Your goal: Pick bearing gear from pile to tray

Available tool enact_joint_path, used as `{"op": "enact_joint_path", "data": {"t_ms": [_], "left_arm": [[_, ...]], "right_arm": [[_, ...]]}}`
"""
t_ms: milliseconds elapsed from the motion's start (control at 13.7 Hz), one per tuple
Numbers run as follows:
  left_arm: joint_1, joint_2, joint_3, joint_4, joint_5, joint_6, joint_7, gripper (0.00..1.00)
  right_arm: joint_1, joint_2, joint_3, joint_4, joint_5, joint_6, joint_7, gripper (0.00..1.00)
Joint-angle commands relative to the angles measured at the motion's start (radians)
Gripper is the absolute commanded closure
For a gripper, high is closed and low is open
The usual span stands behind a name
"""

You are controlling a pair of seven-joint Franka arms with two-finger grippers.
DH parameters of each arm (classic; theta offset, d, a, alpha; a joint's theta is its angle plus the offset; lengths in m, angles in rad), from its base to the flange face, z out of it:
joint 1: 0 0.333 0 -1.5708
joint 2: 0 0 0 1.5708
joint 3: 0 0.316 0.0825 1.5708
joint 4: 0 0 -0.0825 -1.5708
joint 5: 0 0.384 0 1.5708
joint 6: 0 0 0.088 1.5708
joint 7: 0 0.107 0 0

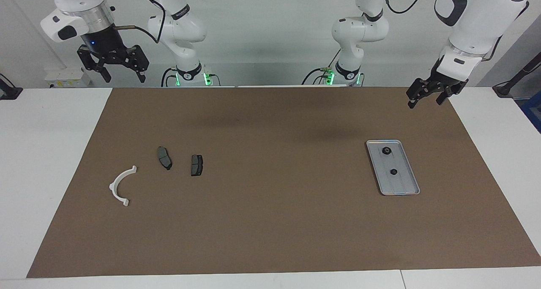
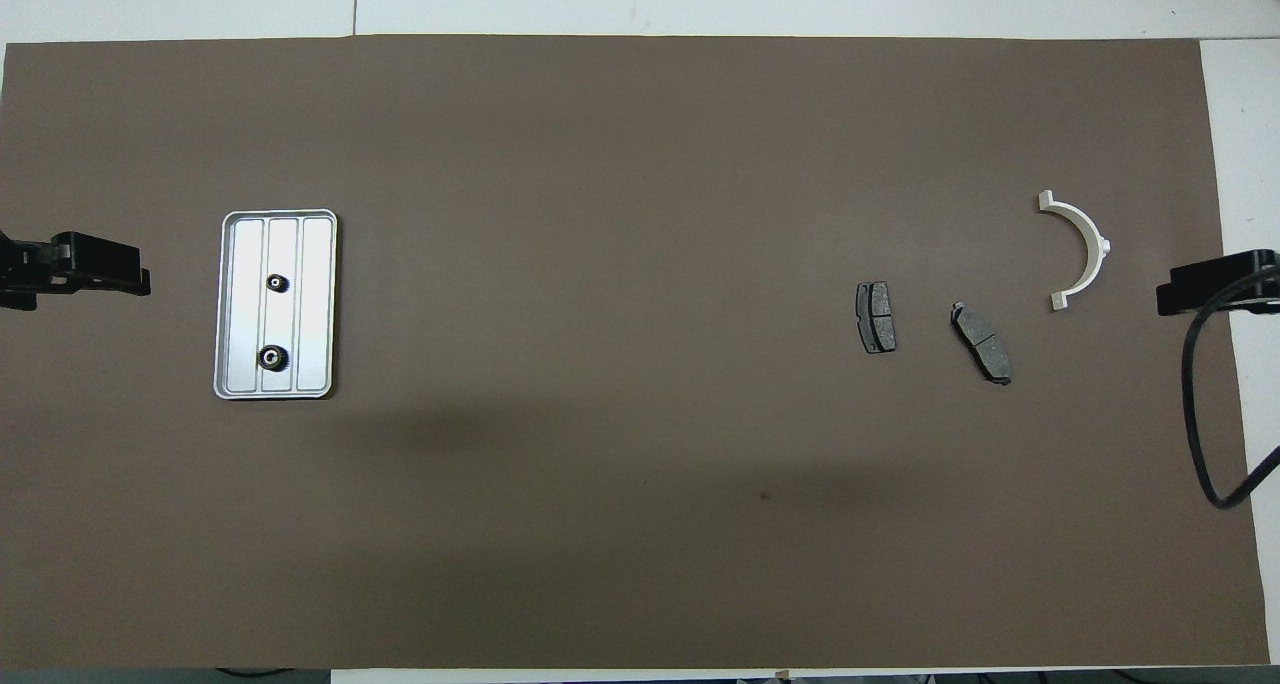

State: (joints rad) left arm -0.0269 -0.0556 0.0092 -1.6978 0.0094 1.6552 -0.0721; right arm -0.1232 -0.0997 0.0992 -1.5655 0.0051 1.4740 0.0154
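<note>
Both small black round bearing gears [image 1: 385,151] [image 1: 393,172] lie in the ribbed silver-grey metal tray [image 1: 409,186], at nine o'clock on the worktop. Left end effector [image 1: 427,95] and right end effector [image 1: 114,72] hang released, empty. Risk, in my judgement: only brake-pad plates [image 1: 164,157] and a white half-ring bracket [image 1: 121,185] remain, inviting a wrong pick.

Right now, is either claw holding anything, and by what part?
Nothing is held. The left claw and right claw both hang open and empty above the table's edges.

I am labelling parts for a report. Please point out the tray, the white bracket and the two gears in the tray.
tray [image 2: 318,304]: overhead view, bare ribbed base.
white bracket [image 2: 1088,238]: overhead view, middle of its arc.
gears [image 2: 271,358]: overhead view, the one nearer the robots.
</note>
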Motion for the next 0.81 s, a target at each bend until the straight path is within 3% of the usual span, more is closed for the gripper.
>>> {"op": "enact_joint_path", "data": {"t_ms": [0,293,732], "left_arm": [[-0.008,-0.020,0.006,-0.010,0.014,-0.011,0.005,0.00],[-0.008,-0.020,0.006,-0.010,0.014,-0.012,0.005,0.00],[-0.008,-0.020,0.006,-0.010,0.014,-0.011,0.005,0.00]], "right_arm": [[-0.001,-0.012,0.002,-0.011,0.018,0.017,-0.022,0.00],[0.076,-0.011,-0.009,-0.011,0.001,0.017,-0.012,0.00],[0.068,-0.006,-0.010,-0.010,0.003,0.028,-0.012,0.00]]}}
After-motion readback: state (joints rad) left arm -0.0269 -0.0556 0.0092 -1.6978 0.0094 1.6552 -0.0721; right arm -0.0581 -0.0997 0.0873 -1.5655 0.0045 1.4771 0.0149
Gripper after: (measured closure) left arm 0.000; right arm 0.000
